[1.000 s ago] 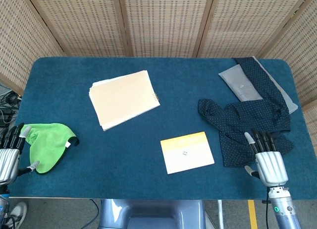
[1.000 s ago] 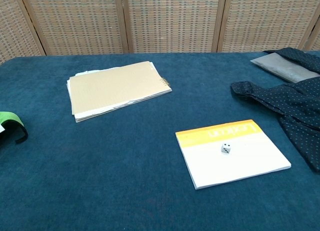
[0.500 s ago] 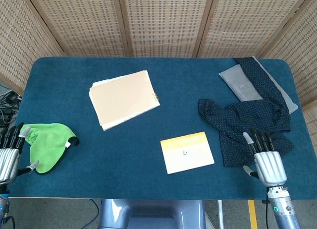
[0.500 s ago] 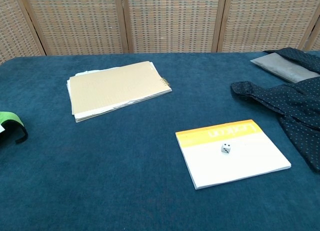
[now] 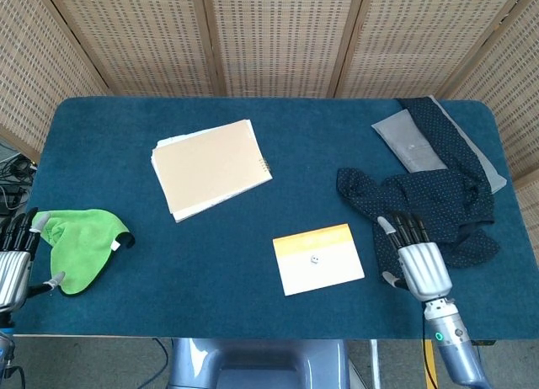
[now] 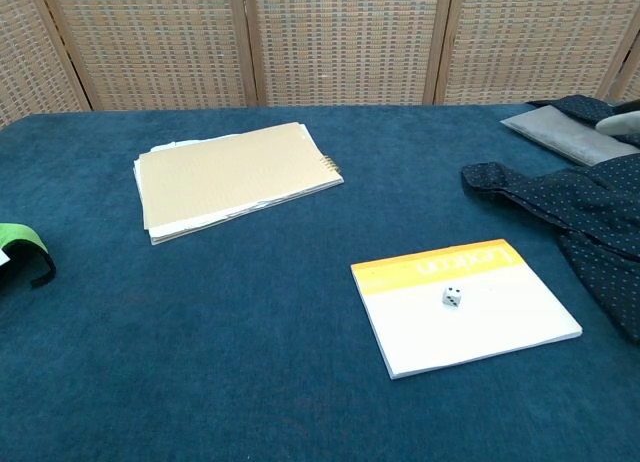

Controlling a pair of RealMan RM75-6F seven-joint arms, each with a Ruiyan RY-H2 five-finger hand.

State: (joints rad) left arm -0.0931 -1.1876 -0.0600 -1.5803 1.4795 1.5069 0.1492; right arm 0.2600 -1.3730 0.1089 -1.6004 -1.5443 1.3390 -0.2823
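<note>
Pad [image 5: 318, 259]: white sheet block with an orange band along its far edge, lying flat near the front of the counter [image 5: 210, 279]. The band carries pale lettering, seen in the chest view, too faint to read with certainty. A small white die [image 6: 453, 297] with black pips sits on the pad, just under the band.

Right hand [image 5: 414, 258]: palm down at the pad's 3 o'clock, just beside its right edge. Its fingers [image 5: 404, 229] are straight and slightly apart, holding nothing, pointing to 12 o'clock, with their tips over the hem of the dark dotted garment [image 5: 438, 195]. The pad lies to the left of the fingers, apart from them.

Dark dotted garment: navy cloth with small pale dots, crumpled, spreading from the hand's 12 o'clock toward the far right corner. It drapes over a flat grey pouch [image 5: 408, 141].

Left hand [image 5: 13, 267]: at the counter's front left edge, partly out of view. Its fingers [image 5: 21, 229] are extended and a little apart, holding nothing. A green cloth [image 5: 77, 242] with a black loop lies at its 3 o'clock, just beside it.

Spiral notebook [image 5: 210, 166]: tan cover, bound on the right edge, resting on loose white sheets, at the pad's 11 o'clock, well apart. No writing can be read on it.

Blue felt counter, woven cane screens [image 5: 278, 35] behind.
</note>
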